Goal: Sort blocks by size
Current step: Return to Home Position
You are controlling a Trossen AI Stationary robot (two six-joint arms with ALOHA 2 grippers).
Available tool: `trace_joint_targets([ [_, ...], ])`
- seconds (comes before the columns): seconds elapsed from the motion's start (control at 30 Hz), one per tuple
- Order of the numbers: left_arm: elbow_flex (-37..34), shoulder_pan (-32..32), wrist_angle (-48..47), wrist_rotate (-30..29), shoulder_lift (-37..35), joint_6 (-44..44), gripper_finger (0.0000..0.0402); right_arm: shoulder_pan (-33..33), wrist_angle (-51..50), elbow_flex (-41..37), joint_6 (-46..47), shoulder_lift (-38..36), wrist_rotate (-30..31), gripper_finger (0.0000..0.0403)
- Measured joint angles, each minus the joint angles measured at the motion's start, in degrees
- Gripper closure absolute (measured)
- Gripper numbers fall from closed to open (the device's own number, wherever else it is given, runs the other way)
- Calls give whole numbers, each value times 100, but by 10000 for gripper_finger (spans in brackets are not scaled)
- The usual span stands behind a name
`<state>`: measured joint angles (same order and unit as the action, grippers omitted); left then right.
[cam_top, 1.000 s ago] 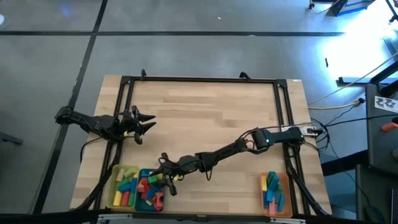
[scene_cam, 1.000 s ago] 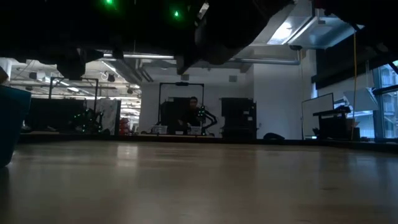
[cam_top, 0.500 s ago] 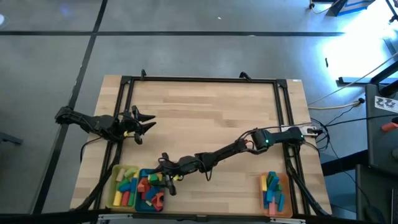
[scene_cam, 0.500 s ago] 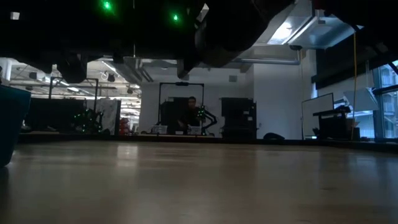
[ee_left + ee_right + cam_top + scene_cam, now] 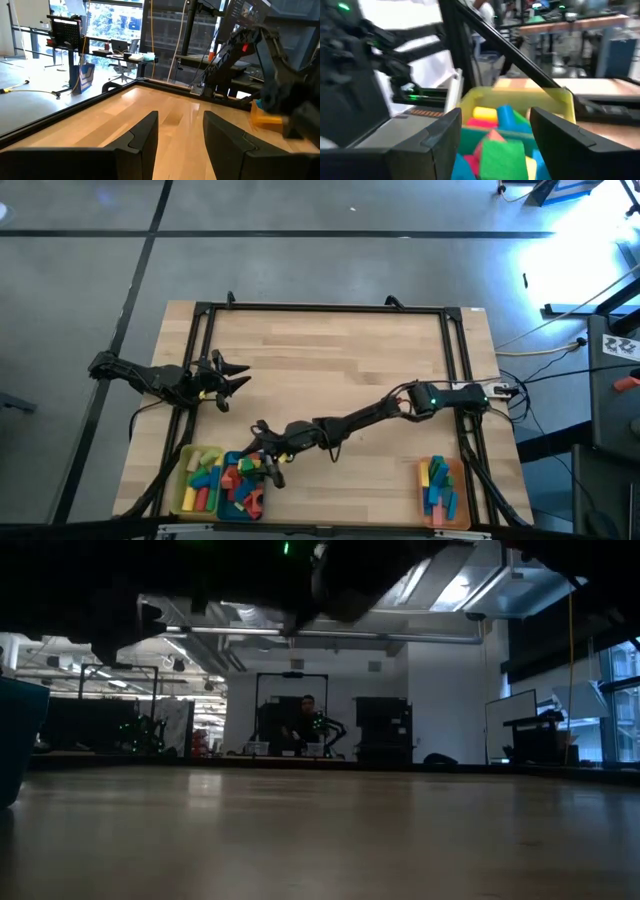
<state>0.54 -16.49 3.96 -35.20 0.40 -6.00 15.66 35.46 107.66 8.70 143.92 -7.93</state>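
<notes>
Blocks (image 5: 205, 478) are seen gathered in three trays along the near edge of the surface (image 5: 330, 360). A yellow tray (image 5: 184, 480) and a teal tray (image 5: 227, 480) are set side by side at the left corner, and an orange tray (image 5: 463, 500) at the right corner. The surface is of pale wood, bounded by a black frame (image 5: 320, 307), with grey floor (image 5: 80, 280) around it. In the low view a workshop room is shown beyond the far edge, with dark racks, a lit ceiling and a person (image 5: 307, 712) seated far off.

The right end effector (image 5: 262, 454) is held above the far rim of the teal tray, its arm stretched across from the right side. Its fingers (image 5: 435, 142) are spread wide and nothing is held between them. In the right wrist view, blocks in the two left trays are seen past them. The left end effector (image 5: 238, 377) is parked over the left part of the surface, well apart from the trays, its fingers apart and empty.

Compared with a second ago, the right end effector has been drawn slightly back from the teal tray and its arm raised. In the low view the dark mass overhead sits higher. The left arm has not been moved.
</notes>
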Motion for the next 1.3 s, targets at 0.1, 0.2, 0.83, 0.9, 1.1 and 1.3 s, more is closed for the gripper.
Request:
trace_joint_targets([
  [0.1,-1,-1,0,0,0,0,267,-121,-566,7,0,-285,-509,164],
  [0.2,0,0,0,0,0,0,267,-307,-1417,2,1,-578,-931,164],
  [0.83,-2,-2,-1,0,2,0,267,-883,-7480,-91,-908,-3005,408,164],
  [0.9,-1,-1,0,-2,-1,0,267,-883,-7932,-240,-885,-3345,834,164],
  [1.1,-2,-1,0,0,2,0,267,-894,-8171,-1590,-415,-4636,1689,164],
  [1.3,-2,0,-2,0,2,0,267,-894,-7248,-4096,549,-6426,3026,164],
])
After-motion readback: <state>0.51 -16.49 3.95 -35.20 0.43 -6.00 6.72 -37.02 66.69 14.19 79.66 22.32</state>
